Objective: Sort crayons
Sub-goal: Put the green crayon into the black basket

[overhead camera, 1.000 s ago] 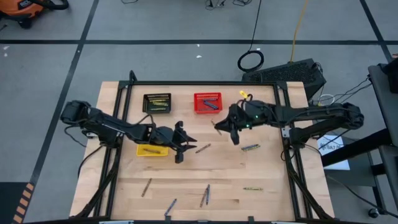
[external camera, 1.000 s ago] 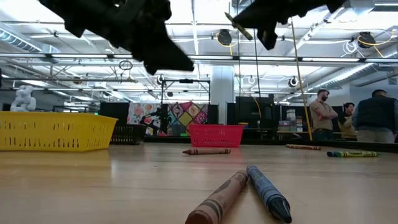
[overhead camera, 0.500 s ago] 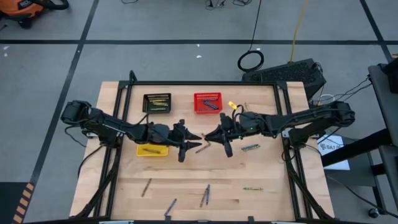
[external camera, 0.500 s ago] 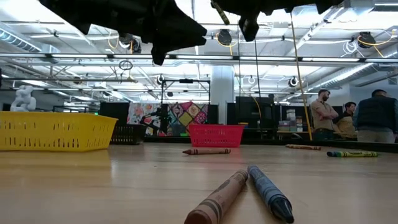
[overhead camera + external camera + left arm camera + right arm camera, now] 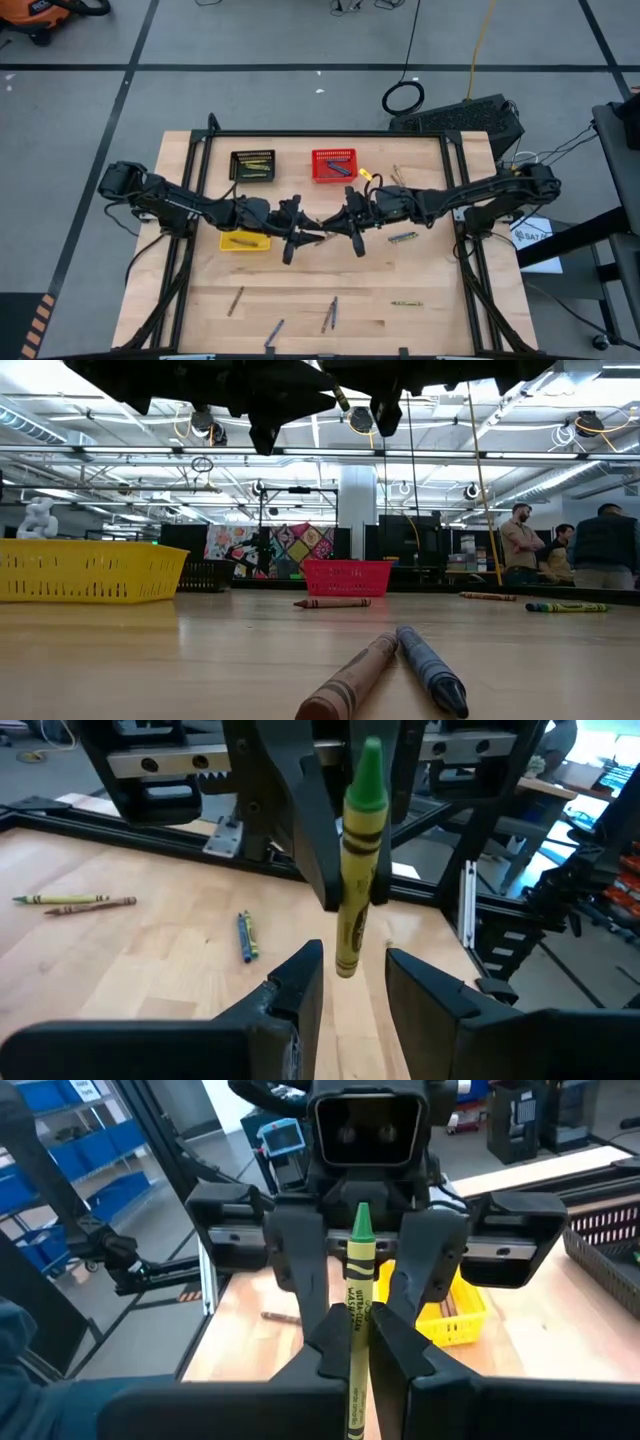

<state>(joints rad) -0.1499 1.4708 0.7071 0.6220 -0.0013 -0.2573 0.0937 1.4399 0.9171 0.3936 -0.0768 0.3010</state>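
Observation:
My right gripper [image 5: 338, 224] is shut on a yellow-green crayon [image 5: 356, 1290], above the table's middle. The crayon stands nearly upright with its green tip [image 5: 369, 750] up. My left gripper [image 5: 308, 234] faces it from the table's left. It is open, and its two fingers [image 5: 297, 982] stand on either side of the crayon's lower end [image 5: 346, 960] with a gap showing. The black basket [image 5: 252, 165] and red basket [image 5: 333, 164] stand at the far side. The yellow basket [image 5: 245, 241] is under my left arm. My right gripper pinches the yellow-green crayon about its middle [image 5: 356, 1342] between its two fingers [image 5: 330, 1342]. The fingers come level from the table's right and lie across the crayon. The crayon is lifted clear of the table, nearly upright, tip up.
Loose crayons lie on the table: one pair right of the grippers [image 5: 402, 237], one at the near right [image 5: 405, 302], and several near the front edge [image 5: 330, 315]. A brown crayon [image 5: 331, 603] lies under the grippers. People stand in the room beyond the table [image 5: 518, 545].
My right gripper has carried the crayon toward the table's left, up to my left gripper. My left gripper has moved a little toward the table's right, and the crayon's lower end now stands between its open fingers.

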